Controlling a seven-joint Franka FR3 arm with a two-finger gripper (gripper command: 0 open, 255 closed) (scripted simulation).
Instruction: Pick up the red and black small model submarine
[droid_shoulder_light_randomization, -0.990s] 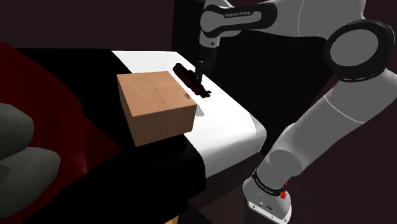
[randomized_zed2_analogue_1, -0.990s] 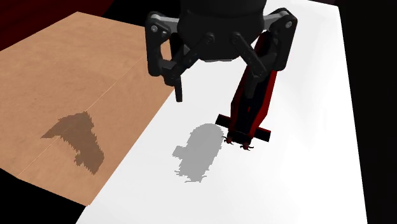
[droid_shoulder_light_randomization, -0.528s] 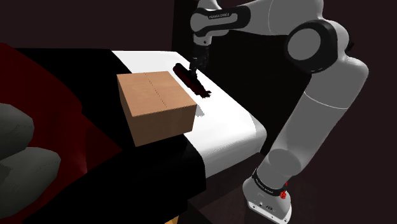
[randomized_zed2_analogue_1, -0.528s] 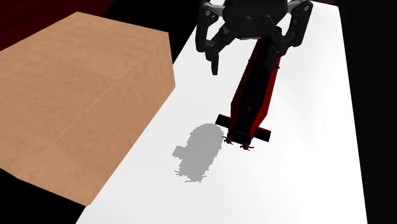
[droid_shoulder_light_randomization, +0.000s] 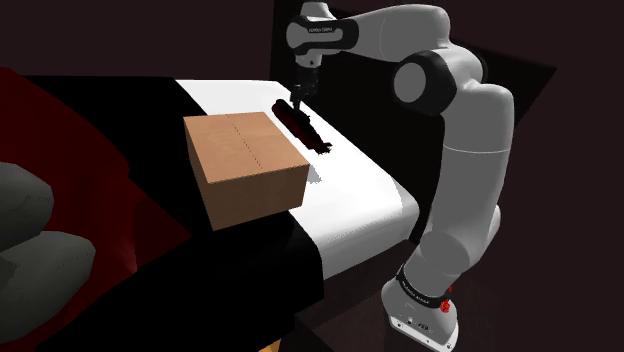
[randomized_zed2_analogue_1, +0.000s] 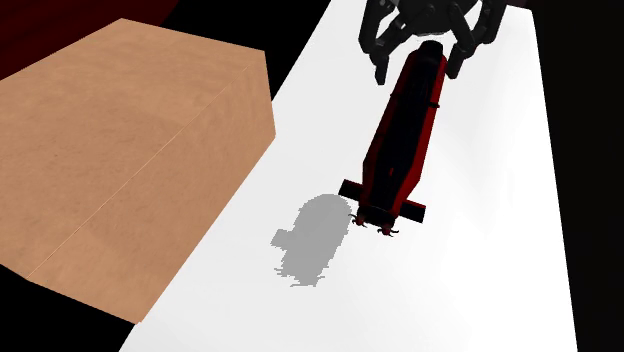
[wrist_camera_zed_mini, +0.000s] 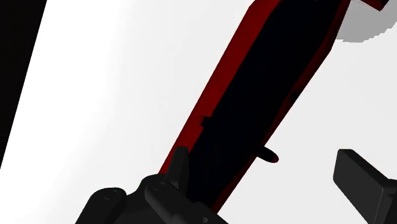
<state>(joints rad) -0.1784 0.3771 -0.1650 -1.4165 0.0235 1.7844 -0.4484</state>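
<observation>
Shows red and black submarine (randomized_zed2_analogue_1: 400, 140) flat on white surface (randomized_zed2_analogue_1: 500, 260), right of centre in the second exterior view, long axis slanting upper right to lower middle. Shows pincer (randomized_zed2_analogue_1: 418, 62) at top, spread wide, empty, straddling the hull's upper end.

arm (droid_shoulder_light_randomization: 470, 130): upright, forearm stretched out level | wrist (droid_shoulder_light_randomization: 312, 35): pointing down | fingers (wrist_camera_zed_mini: 366, 184): spread wide apart
</observation>
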